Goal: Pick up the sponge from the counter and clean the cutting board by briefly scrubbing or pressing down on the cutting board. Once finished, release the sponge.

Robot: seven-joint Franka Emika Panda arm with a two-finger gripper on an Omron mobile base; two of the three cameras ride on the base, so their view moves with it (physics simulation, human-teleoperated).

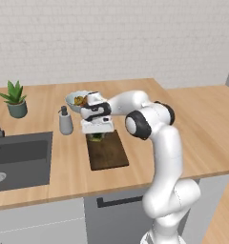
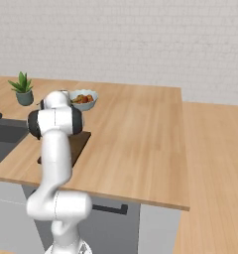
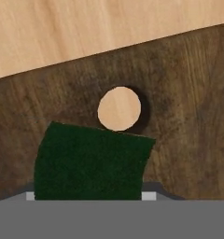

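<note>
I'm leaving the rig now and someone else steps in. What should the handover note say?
Hand: low over the cutting board's far end, shut on the sponge.
Sponge: right by the board's hole, close above or on the wood; actual contact can't be told.
Board: flat on the counter beside the sink.
Done: sponge picked up and brought to the board.
Left: press or scrub briefly, then release the sponge.

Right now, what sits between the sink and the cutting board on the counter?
In the left base view, a grey soap dispenser stands on the bare counter between the sink and the cutting board, nearer their far ends.
</note>
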